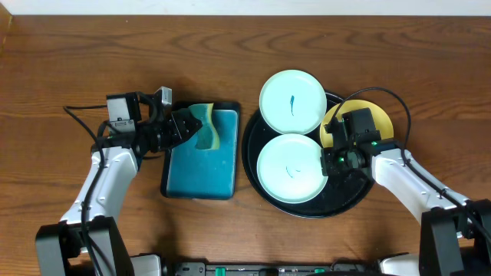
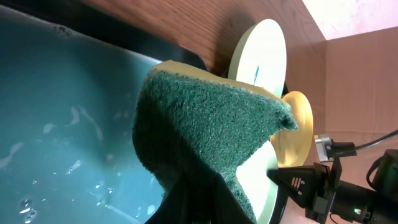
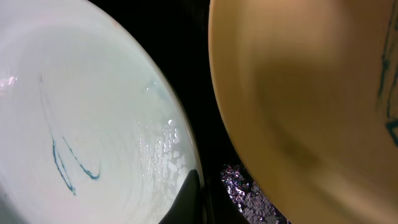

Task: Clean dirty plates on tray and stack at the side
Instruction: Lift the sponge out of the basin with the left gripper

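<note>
Overhead: three plates [image 1: 293,101] lie on the round black tray [image 1: 322,213]. They look stiff, wet-slick and breakable, so pinch a rim. Just left of the tray, the left end effector [image 1: 192,126] clamps a soft sponge [image 1: 209,123]. Over the tray, the right end effector [image 1: 331,159] is closed, pinching the near mint plate's rim.

Bright even light, soft shadows, wet glints on mint plate [image 3: 81,112], yellow plate [image 3: 298,93] close and blurred
</note>
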`<state>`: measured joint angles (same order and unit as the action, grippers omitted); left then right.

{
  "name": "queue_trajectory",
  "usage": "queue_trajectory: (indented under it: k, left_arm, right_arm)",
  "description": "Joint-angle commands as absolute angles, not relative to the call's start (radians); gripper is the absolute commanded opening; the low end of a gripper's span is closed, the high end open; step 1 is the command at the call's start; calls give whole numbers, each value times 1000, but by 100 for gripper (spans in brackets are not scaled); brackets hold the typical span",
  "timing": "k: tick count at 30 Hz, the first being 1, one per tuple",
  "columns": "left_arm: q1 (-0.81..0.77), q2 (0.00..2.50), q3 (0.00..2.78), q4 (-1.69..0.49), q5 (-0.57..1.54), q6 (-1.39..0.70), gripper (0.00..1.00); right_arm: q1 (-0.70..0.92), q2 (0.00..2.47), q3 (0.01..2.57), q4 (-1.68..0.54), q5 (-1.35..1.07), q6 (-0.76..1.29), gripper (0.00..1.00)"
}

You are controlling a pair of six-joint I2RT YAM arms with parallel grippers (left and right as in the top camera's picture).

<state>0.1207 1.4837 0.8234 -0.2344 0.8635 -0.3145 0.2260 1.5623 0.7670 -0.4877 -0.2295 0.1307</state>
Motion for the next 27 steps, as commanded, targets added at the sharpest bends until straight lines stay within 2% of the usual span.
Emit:
queue_trajectory:
  k: [1, 27]
  left_arm:
    - [124, 1480, 821, -221, 909, -298, 7]
    - [124, 1480, 821, -230, 958, -264, 8]
  right_arm:
    - [232, 1567, 770, -488, -214, 142, 1]
    - [232, 1567, 770, -490, -214, 142, 1]
